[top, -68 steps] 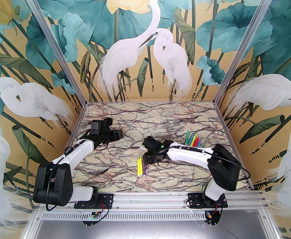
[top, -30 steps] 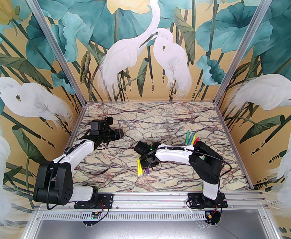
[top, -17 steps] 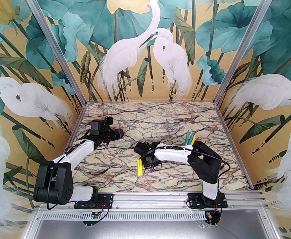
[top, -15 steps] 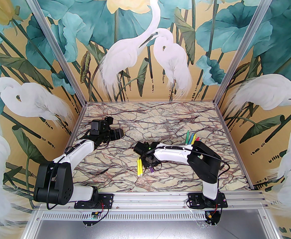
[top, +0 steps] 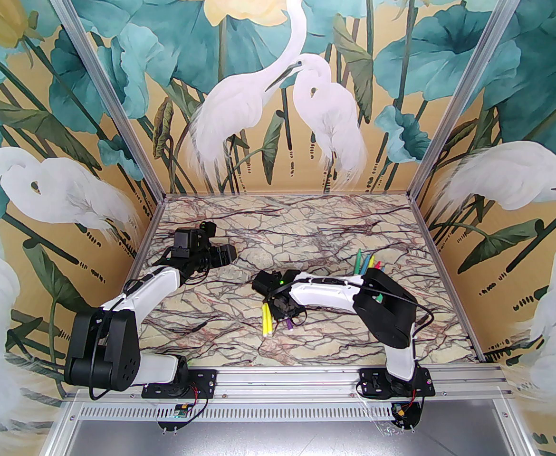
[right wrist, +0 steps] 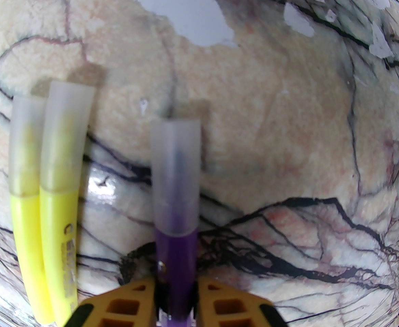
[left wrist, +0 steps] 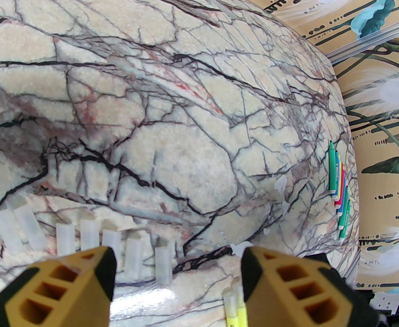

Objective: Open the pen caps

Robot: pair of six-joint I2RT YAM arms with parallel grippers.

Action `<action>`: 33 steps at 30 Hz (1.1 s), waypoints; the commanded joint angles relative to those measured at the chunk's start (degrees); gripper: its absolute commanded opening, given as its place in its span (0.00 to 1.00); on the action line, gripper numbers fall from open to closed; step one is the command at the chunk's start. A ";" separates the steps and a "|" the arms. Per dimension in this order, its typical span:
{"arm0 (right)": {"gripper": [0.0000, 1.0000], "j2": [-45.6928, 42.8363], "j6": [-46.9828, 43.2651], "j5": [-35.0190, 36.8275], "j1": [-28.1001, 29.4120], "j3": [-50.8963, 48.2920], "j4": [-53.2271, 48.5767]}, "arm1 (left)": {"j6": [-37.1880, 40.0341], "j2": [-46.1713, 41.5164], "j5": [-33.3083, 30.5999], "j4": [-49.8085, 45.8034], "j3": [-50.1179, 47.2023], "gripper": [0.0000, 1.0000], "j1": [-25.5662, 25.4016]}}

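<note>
The right gripper (right wrist: 175, 291) is clamped on the barrel of a purple felt-tip marker (right wrist: 176, 250) lying near mid-table. Its pale see-through plastic cap (right wrist: 175, 169) is on and points far. Two capped yellow felt-tip markers (right wrist: 54, 216) lie just left of it, not touching it. The left gripper (left wrist: 177, 266) hangs with jaws apart at the far left, beside a row of loose translucent caps (left wrist: 90, 233) and well apart from the held pen.

The smooth barrel could twist or slide in the pinch when the cap is pulled, and a leftward swing could knock the yellow pair. Bare marble-patterned tabletop (top: 306, 226) lies far and right of the cap. A cluster of uncapped coloured markers (top: 367, 265) sits towards the far right.
</note>
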 commanded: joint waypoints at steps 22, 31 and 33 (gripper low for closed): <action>0.14 -22.01 -8.33 -2.23 -3.91 -17.46 23.44 | -7.89 3.74 12.45 7.73 2.54 0.65 -7.08; 0.13 -27.14 -11.42 -2.33 -3.98 -19.29 29.08 | -12.01 5.52 17.20 13.21 4.24 0.63 -13.10; 0.13 -27.69 -11.88 -2.11 -3.98 -19.11 29.60 | -12.56 5.55 17.72 14.11 4.45 0.63 -14.31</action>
